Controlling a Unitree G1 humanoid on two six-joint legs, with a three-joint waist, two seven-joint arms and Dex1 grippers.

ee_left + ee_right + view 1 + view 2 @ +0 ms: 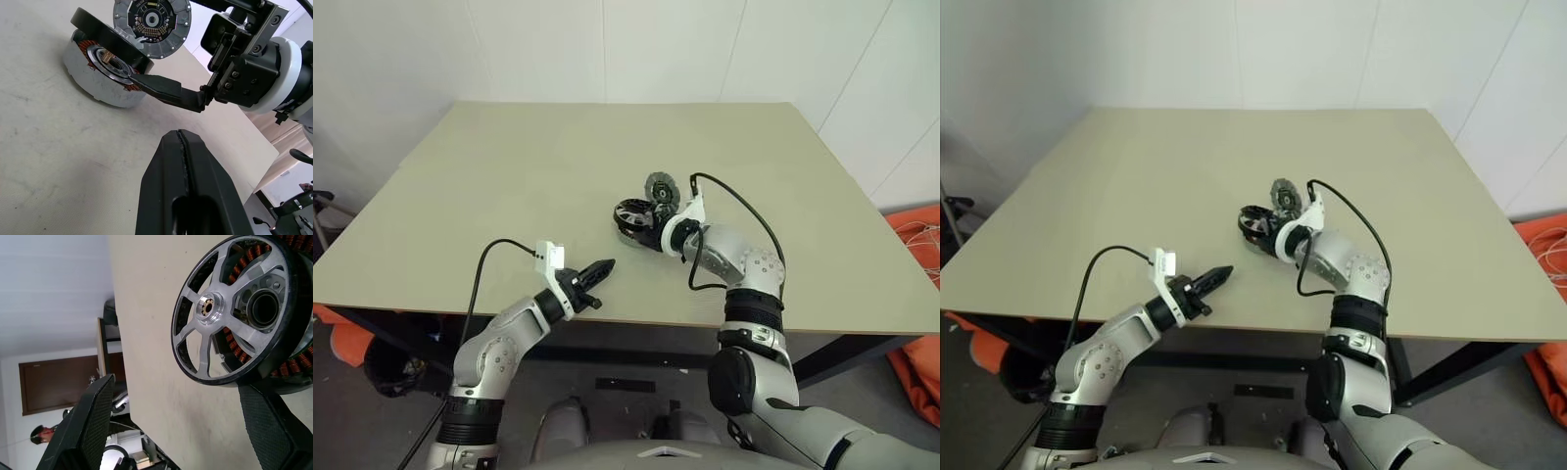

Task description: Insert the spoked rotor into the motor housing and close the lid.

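Writing: none readable.
Spoked rotor (pixel 215 313): bright machined metal, dark rim — tilted on the motor housing (pixel 98 83), at the right claw (pixel 181 416), which gapes wide, holding nothing.
Lid (pixel 151 24): grey disc just beyond.
Left claw (pixel 600 268): closed, empty — apart, above the surface (pixel 509 196).

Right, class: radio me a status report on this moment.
Left gripper shut, empty. Right gripper open at motor housing; spoked rotor tilted, unseated. Lid behind. Nothing obstructing.
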